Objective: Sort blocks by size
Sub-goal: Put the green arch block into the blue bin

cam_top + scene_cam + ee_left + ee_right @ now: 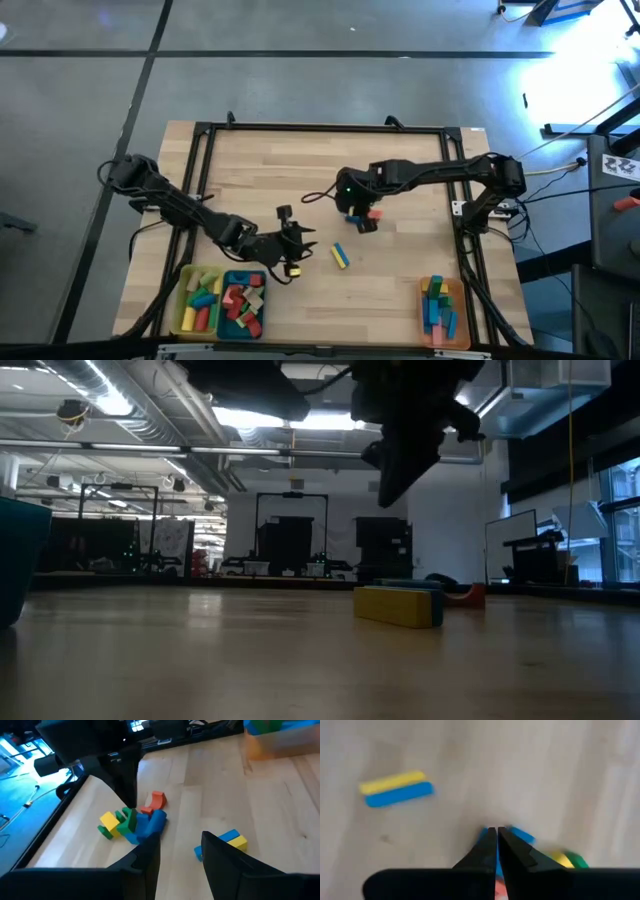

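A small heap of blue, green, yellow and red blocks (360, 215) lies on the table's middle; it also shows in the left wrist view (134, 822). My right gripper (497, 832) is shut and points down over the heap, its tips well above the blocks (522, 835). A yellow bar and a blue bar (340, 256) lie side by side on the table nearer the front, also in the low view (400, 605). My left gripper (182, 857) is open and empty, above the table near the front left trays (295, 245). My right gripper's shut fingertips (131, 805) come from above, pointing down, with a clear gap to the heap. They do not touch a block.
A yellow tray (186, 318) and a teal tray (226, 300) with sorted blocks stand at the front left, and an orange tray (458, 300) with blocks at the front right. A black frame (320, 128) runs round the table. Bare wood lies between the heap and the orange tray.
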`<control>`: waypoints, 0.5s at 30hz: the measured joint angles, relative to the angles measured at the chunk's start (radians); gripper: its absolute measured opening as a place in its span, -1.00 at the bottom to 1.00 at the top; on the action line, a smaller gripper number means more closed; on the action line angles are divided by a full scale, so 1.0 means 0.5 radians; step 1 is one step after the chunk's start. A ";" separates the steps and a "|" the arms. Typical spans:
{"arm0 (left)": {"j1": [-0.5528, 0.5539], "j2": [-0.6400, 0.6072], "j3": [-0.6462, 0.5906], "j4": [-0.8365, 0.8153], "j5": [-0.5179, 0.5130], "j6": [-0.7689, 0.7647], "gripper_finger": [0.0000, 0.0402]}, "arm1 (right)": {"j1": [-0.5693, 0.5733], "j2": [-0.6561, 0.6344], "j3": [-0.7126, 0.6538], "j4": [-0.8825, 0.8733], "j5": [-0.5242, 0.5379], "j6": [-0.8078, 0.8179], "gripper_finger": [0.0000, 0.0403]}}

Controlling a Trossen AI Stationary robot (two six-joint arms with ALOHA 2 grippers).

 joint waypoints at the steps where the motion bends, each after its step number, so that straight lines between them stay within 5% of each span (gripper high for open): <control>1: 0.002 0.000 0.000 -0.001 0.000 -0.001 -0.39 | 0.000 0.000 0.000 -0.028 0.069 0.001 -0.92; 10: 0.043 0.004 0.000 -0.100 0.001 -0.122 -0.39 | -0.007 0.000 0.000 -0.257 0.202 0.098 -0.90; 15: 0.104 0.005 -0.001 -0.097 0.001 -0.098 -0.39 | -0.022 0.070 0.000 -0.272 0.219 0.215 -0.63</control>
